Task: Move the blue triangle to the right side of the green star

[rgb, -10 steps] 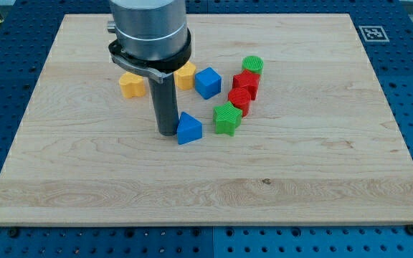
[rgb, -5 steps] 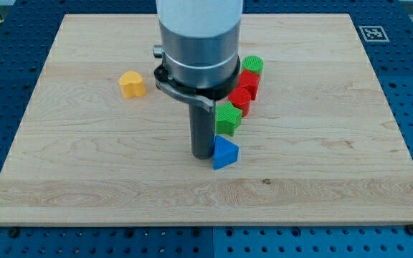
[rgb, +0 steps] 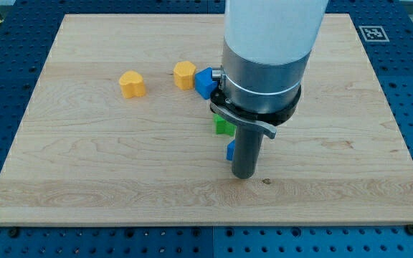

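Note:
My tip rests on the board right of centre, toward the view's bottom. Only a blue sliver of the blue triangle shows at the rod's left edge; the rod hides most of it, and it looks to be touching the rod. Just above it, a small part of the green star shows under the arm's collar. The triangle lies below the star, slightly to its right. The arm's body covers whatever lies to the star's right.
A blue cube sits at the arm's left edge, with a yellow block beside it. Another yellow block lies farther to the view's left. A fiducial marker is at the board's top right corner.
The rod has moved right and toward the view's bottom, carrying the blue triangle from left of the star to below it. The arm now hides the red blocks and the green cylinder.

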